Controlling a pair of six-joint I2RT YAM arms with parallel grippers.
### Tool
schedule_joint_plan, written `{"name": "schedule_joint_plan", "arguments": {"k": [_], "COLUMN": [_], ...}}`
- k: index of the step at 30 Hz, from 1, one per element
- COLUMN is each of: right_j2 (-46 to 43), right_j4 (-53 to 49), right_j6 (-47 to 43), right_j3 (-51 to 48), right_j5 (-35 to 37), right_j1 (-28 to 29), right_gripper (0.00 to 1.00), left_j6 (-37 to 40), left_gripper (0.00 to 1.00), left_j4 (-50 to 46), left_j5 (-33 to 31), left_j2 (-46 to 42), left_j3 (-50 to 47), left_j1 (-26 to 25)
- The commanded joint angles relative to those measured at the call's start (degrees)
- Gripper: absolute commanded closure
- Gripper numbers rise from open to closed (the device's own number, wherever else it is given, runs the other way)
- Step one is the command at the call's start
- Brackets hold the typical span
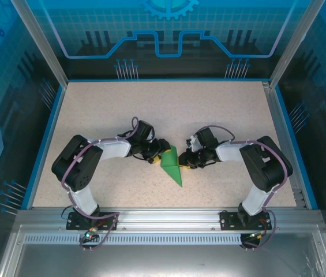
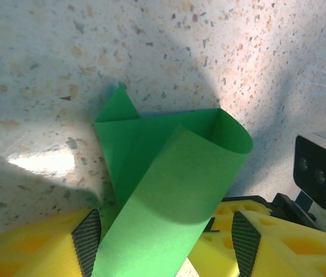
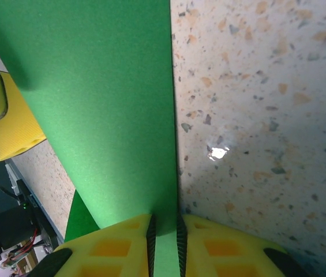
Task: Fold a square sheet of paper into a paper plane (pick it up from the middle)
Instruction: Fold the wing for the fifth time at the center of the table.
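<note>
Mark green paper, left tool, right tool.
green paper [image 2: 174, 173]: left wrist view, on the curled-over flap.
left tool [image 2: 165, 239]: left wrist view, midway between its fingertips.
right tool [image 3: 165, 228]: right wrist view, midway between fingertips pinching the paper.

1 view high above, facing down; 2 close wrist views (shared: green paper [image 2: 168, 190])

Colour check: I am seeing bright green on speckle.
I am logging the paper plane [image 1: 172, 166] as plain bright green, the table [image 1: 220, 109] as beige with brown-grey flecks, and the right gripper [image 3: 165, 224] as yellow with black pads.
</note>
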Motion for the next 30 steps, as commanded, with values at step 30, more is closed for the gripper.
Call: {"name": "schedule_joint_plan", "arguments": {"k": [30], "right_j2": [5.5], "right_j4": [-3.1], "right_j6": [-0.5], "right_j3": [-2.1], "right_j5": [7.8], "right_j1": [-1.9], "right_gripper": [0.8], "left_j6": [5.8], "left_gripper": [0.21], "left_j4": [-8.8], "left_j5": [-1.5], "left_j2": [-1.7], "left_j3": [2.1], "left_j1": [2.8]}}
